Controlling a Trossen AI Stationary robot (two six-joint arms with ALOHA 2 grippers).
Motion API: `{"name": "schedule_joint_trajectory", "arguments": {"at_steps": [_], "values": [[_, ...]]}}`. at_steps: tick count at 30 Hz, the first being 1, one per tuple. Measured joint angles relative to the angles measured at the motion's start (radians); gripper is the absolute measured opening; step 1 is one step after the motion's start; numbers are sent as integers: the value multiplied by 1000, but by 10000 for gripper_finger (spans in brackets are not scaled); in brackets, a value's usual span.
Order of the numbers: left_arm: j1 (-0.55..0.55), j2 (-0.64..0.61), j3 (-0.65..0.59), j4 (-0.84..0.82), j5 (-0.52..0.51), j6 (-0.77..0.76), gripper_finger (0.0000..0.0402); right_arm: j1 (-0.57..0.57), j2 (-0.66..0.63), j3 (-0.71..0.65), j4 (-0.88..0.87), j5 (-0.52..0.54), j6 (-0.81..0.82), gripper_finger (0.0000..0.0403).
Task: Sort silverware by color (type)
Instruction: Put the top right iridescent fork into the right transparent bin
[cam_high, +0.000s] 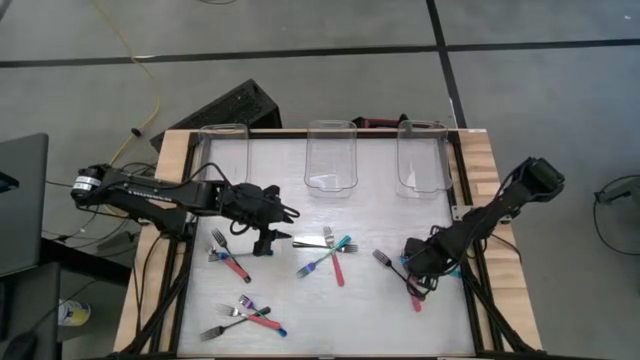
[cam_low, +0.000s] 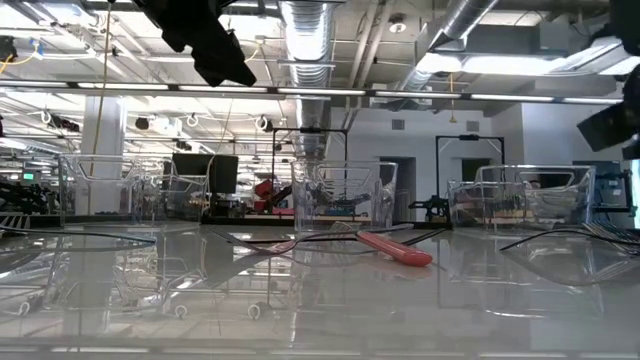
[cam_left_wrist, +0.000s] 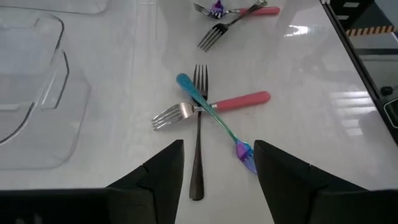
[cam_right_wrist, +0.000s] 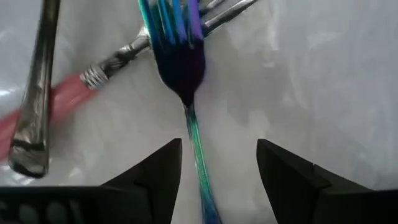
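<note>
Below, we see our left hand (cam_high: 268, 240) spread wide, empty, above three crossed forks (cam_left_wrist: 205, 106) mid-surface. Our right hand (cam_right_wrist: 217, 174) hangs open over a teal fork (cam_right_wrist: 186, 68) beside a pink-handled fork (cam_right_wrist: 68, 93) near the white surface's (cam_high: 370, 310) right edge.

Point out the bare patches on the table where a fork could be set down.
Free: the strip between the three clear bins and the middle fork pile, and the front edge right of the front-left pile. Crowded: around the right tool and the left tool.
</note>
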Motion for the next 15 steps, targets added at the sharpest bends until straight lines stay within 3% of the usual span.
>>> {"name": "schedule_joint_trajectory", "arguments": {"at_steps": [8, 15], "values": [[0, 0, 0, -22, -2, -22, 179, 9, 72, -42, 134, -2, -2, 201], [0, 0, 0, -78, -3, -57, 179, 11, 98, -35, 137, 10, -1, 87]]}}
